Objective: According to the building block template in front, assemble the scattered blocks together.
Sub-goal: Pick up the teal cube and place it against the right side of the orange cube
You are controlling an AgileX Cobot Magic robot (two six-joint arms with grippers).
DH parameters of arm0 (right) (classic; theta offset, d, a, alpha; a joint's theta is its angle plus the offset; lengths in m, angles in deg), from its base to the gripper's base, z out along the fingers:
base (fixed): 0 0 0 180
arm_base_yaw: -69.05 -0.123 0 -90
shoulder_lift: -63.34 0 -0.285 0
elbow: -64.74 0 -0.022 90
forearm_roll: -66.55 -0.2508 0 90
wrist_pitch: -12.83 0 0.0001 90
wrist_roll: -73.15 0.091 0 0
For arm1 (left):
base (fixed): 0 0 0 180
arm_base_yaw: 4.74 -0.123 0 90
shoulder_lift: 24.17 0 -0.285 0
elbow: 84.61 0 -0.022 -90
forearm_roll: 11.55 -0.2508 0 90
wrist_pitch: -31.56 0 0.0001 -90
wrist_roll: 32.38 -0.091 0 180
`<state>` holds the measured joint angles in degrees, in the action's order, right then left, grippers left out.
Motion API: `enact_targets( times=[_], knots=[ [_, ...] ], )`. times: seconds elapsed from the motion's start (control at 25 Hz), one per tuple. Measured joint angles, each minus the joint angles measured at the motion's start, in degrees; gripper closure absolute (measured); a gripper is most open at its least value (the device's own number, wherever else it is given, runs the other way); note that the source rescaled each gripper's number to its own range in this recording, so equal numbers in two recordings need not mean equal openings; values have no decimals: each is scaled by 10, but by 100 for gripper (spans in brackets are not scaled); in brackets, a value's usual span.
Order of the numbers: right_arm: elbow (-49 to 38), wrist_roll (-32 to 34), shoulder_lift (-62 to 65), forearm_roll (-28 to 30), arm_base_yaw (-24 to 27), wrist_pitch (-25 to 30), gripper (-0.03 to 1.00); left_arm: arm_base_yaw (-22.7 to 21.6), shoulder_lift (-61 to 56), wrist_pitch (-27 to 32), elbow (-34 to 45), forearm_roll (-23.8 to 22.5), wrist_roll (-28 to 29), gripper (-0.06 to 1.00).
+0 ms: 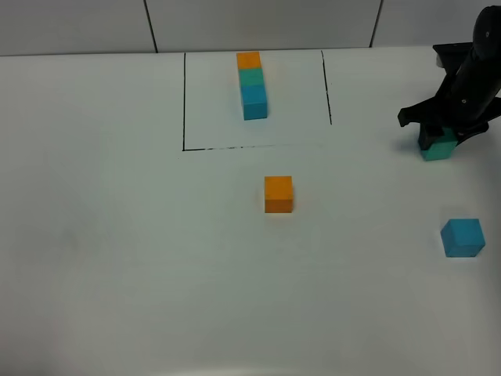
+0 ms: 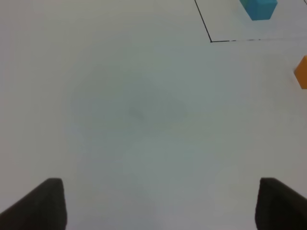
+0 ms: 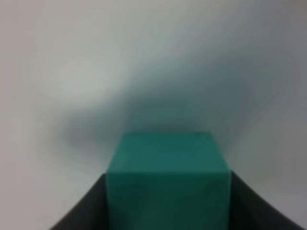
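The right claw [image 1: 437,143] is closed on the teal-green cube [image 1: 441,150], at the far right of the tabletop [image 1: 117,258]. In the right wrist view the cube fills the gap between the two dark fingers [image 3: 81,213], with a side pressed against each. Whether the cube rests on the surface or is just off it cannot be told. The left claw [image 2: 158,206] appears only in its own wrist view. Its fingers stand wide apart over bare white surface, with nothing between them.

The white tabletop fills nearly the whole overhead view. A thin black rectangle [image 1: 184,102] is drawn on its far middle part, and its near line looks faint and broken. Inside that frame, close to the far edge, lies the building block template [image 1: 252,86]. It is a straight row of three joined cubes running away from the camera: orange farthest, teal-green in the middle, blue nearest.

The orange cube [image 1: 279,194] sits alone near the centre of the tabletop, just outside the near line of the frame and slightly right of the template. The blue cube [image 1: 463,238] lies at the right edge, nearer the camera than the gripped teal-green one and well apart from the orange one. In the left wrist view a corner of the frame, the blue end of the template and a sliver of the orange cube show at the picture's edge.
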<state>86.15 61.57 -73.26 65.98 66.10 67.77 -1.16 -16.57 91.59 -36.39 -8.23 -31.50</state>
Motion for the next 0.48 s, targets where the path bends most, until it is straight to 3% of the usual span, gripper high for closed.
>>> enact_targets(
  times=[0.24, 0.48],
  knots=[
    [33, -122, 36, 9, -23, 86, 95, 0, 0, 0, 0, 0, 0, 21],
    [34, -286, 70, 6, -117, 141, 95, 0, 0, 0, 0, 0, -1, 21]
  ],
)
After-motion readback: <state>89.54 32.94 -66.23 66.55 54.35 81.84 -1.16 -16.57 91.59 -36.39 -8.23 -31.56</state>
